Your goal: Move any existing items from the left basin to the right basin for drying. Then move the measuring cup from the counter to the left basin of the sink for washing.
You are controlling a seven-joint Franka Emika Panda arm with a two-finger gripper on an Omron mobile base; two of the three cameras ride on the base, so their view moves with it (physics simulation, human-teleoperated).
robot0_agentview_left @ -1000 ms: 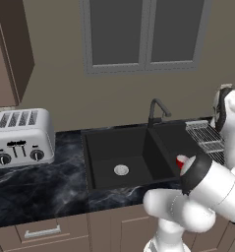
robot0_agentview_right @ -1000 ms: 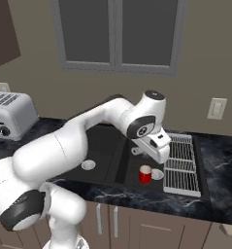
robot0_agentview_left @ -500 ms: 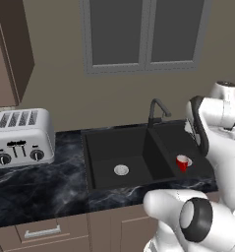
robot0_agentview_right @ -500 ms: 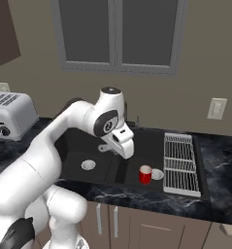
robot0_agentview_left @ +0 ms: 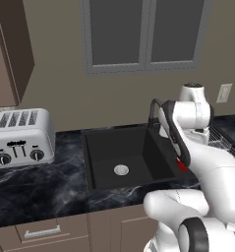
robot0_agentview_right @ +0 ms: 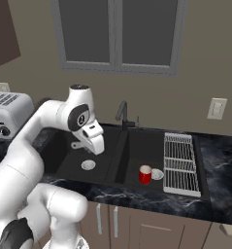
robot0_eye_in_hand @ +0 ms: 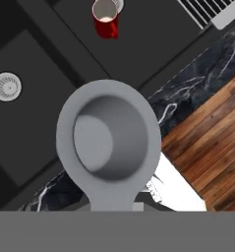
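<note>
hand [robot0_agentview_right: 91,144] w/ measuring cup [robot0_eye_in_hand: 109,145], over left basin [robot0_agentview_right: 64,151]

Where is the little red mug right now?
The red mug stands upright in the right basin of the sink, right beside the round silver drain. In the hand view it sits at the top, far from the measuring cup.

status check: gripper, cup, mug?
Gripper shut on measuring cup, over left basin. Red mug upright in right basin. Nothing in the way.
</note>
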